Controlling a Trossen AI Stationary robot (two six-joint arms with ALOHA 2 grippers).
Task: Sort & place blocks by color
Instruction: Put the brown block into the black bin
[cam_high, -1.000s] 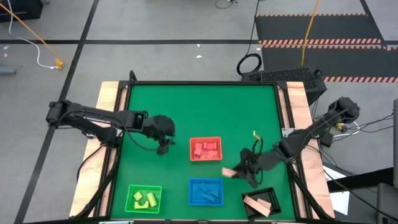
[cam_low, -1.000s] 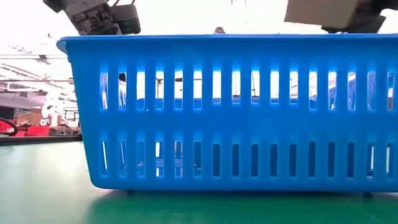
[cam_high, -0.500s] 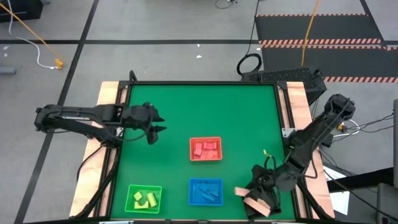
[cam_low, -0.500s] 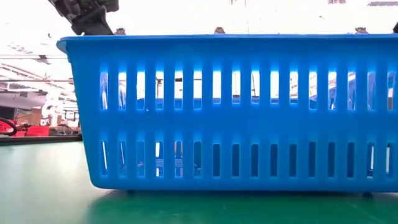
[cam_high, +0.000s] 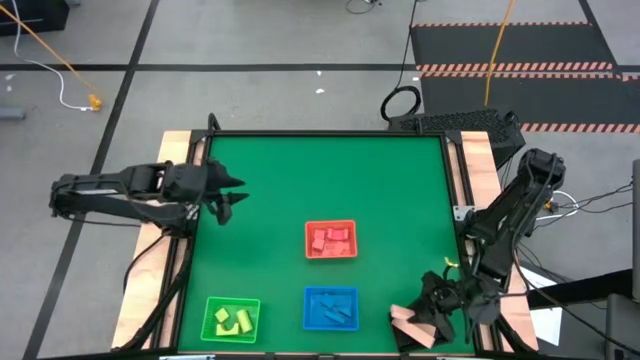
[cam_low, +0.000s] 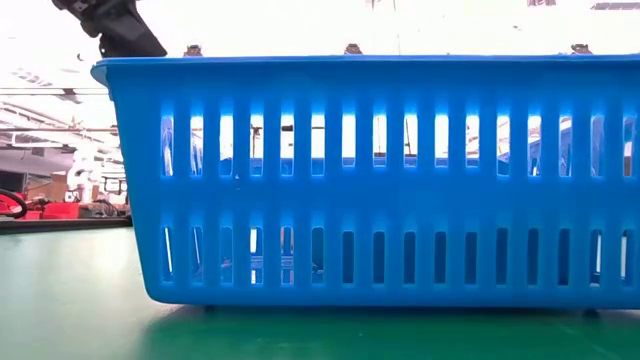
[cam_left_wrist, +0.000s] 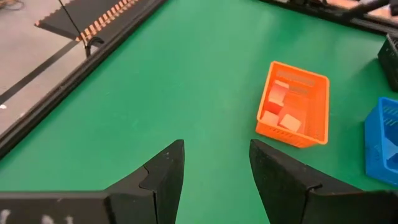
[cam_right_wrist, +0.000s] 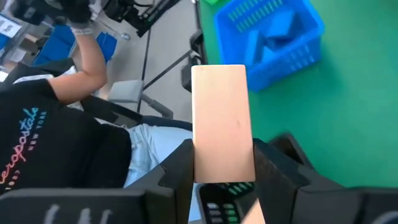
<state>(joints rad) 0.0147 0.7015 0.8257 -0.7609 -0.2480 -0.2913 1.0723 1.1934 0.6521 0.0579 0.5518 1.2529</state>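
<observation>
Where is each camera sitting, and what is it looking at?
High view: above, looking straight down at the green table; both arms show.
Low view: at table height, facing the blue basket; a bit of dark arm shows at the top.
Left wrist view: on the left arm, looking past the open left end effector at the red basket.
Right wrist view: on the right arm; the right end effector grips a tan block, with a person beyond.
Shared: the blue basket shows in all four views.
</observation>
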